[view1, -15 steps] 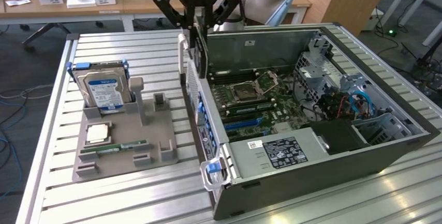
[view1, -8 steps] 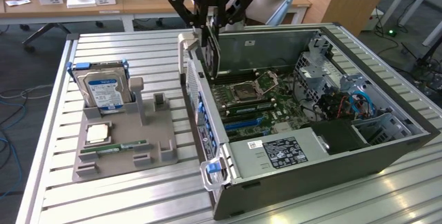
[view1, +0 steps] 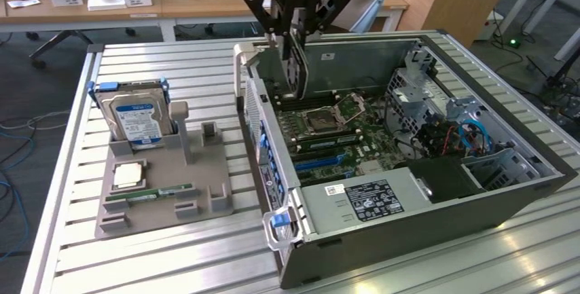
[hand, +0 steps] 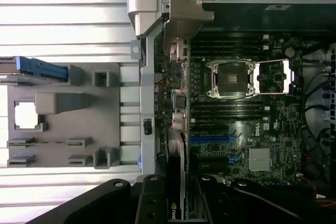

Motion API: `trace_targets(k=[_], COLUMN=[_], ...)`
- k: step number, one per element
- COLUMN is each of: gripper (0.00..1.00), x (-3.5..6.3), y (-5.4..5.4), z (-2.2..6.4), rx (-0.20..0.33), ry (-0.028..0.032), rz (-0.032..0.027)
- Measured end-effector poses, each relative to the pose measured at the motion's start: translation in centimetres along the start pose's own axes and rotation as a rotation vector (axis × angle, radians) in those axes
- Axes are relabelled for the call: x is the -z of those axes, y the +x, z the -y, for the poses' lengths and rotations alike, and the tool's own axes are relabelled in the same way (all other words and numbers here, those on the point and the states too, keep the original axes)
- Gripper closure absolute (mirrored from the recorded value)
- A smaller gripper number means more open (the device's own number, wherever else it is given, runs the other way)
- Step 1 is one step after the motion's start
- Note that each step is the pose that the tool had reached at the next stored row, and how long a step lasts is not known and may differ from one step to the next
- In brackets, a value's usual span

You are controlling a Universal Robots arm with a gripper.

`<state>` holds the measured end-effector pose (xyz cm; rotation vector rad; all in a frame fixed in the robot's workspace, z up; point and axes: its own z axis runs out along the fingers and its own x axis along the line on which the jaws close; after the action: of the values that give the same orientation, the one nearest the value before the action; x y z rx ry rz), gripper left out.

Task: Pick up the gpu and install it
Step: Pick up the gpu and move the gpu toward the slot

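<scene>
The black gripper (view1: pixel 295 36) marked ROBOTIQ, at the exterior view's upper centre, pinched the thin dark gpu card (view1: pixel 297 70) upright over the open grey computer case (view1: pixel 435 206). At left, a grey holder (view1: pixel 163 202) kept a blue-labelled hard drive (view1: pixel 136 117). In the wrist view, the clamped gpu card (hand: pixel 176 177) hung above the green motherboard (hand: pixel 247 119).

arm reaching straight down, wrist vertical, jaws clamped on the gpu (view1: pixel 297 80)

Slatted metal table (view1: pixel 163 267) gleams beneath a matt grey plastic holder (view1: pixel 217 172). The computer case (view1: pixel 435 219) is dull dark sheet metal; the gpu (view1: pixel 297 70), smooth black.
</scene>
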<state>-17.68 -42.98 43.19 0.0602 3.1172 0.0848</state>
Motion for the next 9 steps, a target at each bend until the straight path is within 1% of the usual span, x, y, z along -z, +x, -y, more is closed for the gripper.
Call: trace_targets(k=[9], gripper=[0.74], x=[-0.06], y=[-2.6], z=[-0.1], rx=[0.0], ry=[-0.0063], rz=[-0.0003])
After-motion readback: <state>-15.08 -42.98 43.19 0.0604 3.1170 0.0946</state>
